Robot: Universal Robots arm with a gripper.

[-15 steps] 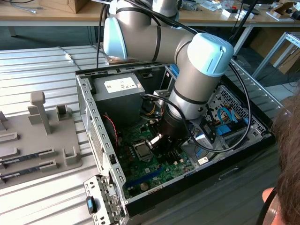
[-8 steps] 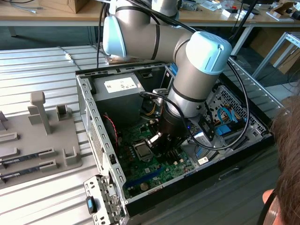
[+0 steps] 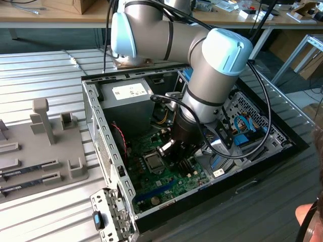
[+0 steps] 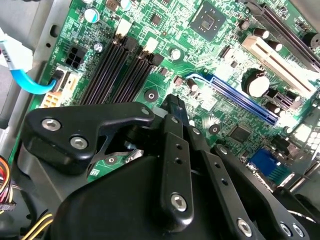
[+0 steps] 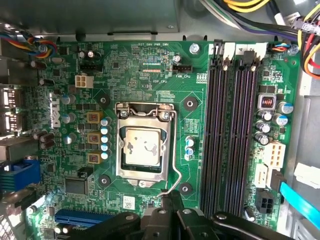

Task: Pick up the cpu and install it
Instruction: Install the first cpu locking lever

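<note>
The cpu (image 5: 143,146), a silvery square chip, lies flat in its socket on the green motherboard (image 5: 135,65), under the closed metal frame (image 5: 120,150). A thin wire lever (image 5: 173,150) runs along one side of the socket. Its bent end sits right at the tips of my gripper (image 5: 172,197), whose black fingers look pressed together with nothing between them. In the exterior view my gripper (image 3: 164,148) hangs low inside the open computer case, just beside the cpu (image 3: 153,162). In the second wrist view my gripper (image 4: 172,102) points down at the board next to the memory slots (image 4: 120,65).
Dark empty memory slots (image 5: 232,125) lie beside the socket. The power supply (image 3: 128,96) and cable bundles fill the case's far end. A perforated case wall (image 3: 101,136) stands on the exterior view's left. Beyond it is a grey fixture plate (image 3: 40,146) holding memory sticks. A person (image 3: 308,217) is at the lower right.
</note>
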